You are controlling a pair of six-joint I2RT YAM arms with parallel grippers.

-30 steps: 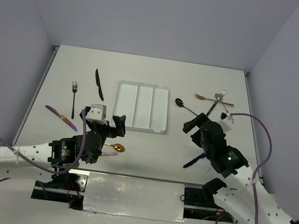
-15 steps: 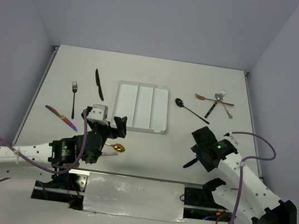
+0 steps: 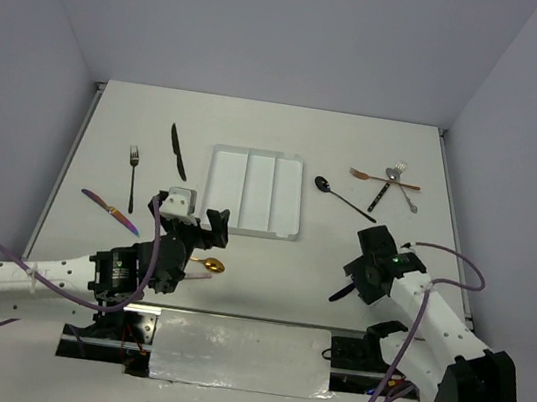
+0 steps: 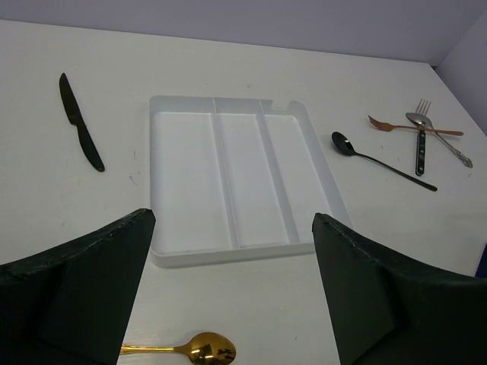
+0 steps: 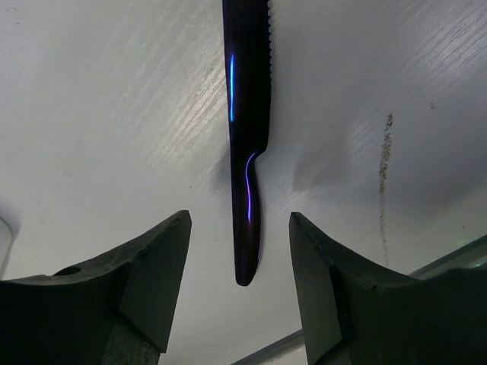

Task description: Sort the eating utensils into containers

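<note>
top / tray: white tray (image 3: 254, 194) sits mid-desk (image 3: 289, 128). All three compartments are bare, so nothing is sorted yet.
top / loose items: black knife (image 3: 178, 150), black fork (image 3: 133, 166) and iridescent knife (image 3: 106, 205) lie left of the tray. Black spoon (image 3: 340, 197) and a crossed pile (image 3: 385, 181) lie to its right.
top / left pincer (image 3: 211, 235): spread open and empty, just above the gold spoon (image 3: 206, 265).
top / right pincer (image 3: 357, 273): over the dark blue knife (image 3: 343, 292) at near right, well apart from the tray.
left wrist / view: fingers (image 4: 84, 289) are wide apart with nothing between them. Gold spoon (image 4: 202, 350) is below, tray (image 4: 186, 171) ahead.
right wrist / knife (image 5: 247, 114): flat on the desk, serrated blade pointing away, handle end between the parted fingers (image 5: 152, 262). No contact.
handling (judgement): thin, stiff, light, glossy, so likely slippery, and it lies low on the desk. Pinch across the handle near the blade neck, fingertips right down at the desk. Avoid the serrated edge.
</note>
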